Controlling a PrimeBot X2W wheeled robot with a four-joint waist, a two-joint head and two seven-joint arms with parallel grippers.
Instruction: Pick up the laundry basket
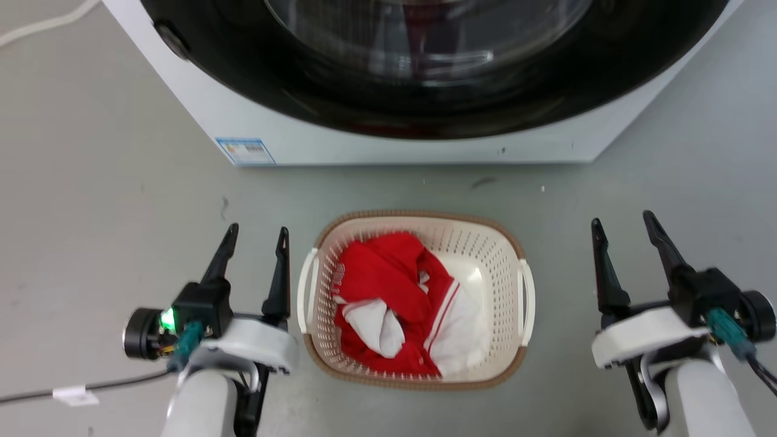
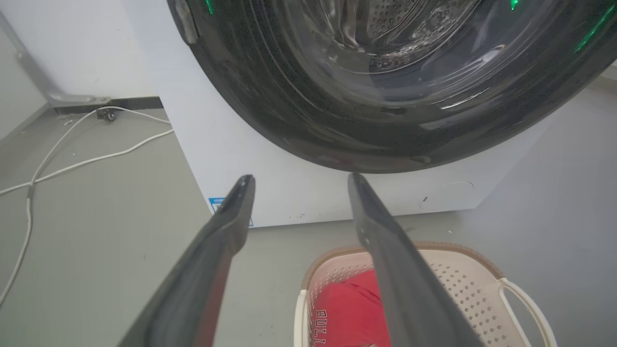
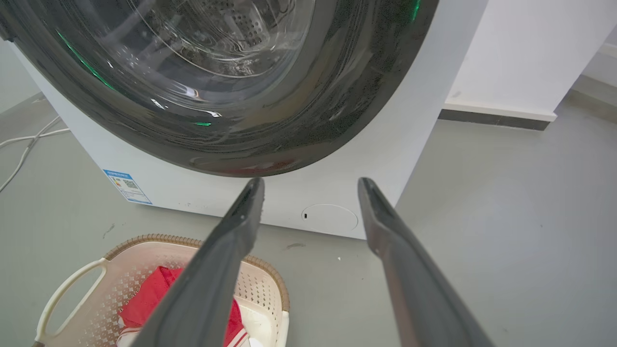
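On the grey floor (image 1: 91, 212) before the washing machine (image 1: 425, 149) sits the laundry basket (image 1: 485, 243), holding a crumpled red and white garment (image 1: 388, 285). The left gripper (image 1: 258, 229) hangs just beside its left side and the right gripper (image 1: 622, 218) farther off its right. Both have their fingers spread and grip nothing.

The laundry basket (image 1: 467, 240) sits on the floor (image 1: 91, 212) straight before me; the washing machine (image 1: 425, 149) stands behind the basket; a heap of clothes (image 1: 388, 273) lies in the basket; my left pincer (image 1: 258, 229) hangs just left of the basket; my right pincer (image 1: 622, 217) hangs right of the basket, farther off; a cable (image 1: 121, 383) lies on the floor left of the basket.
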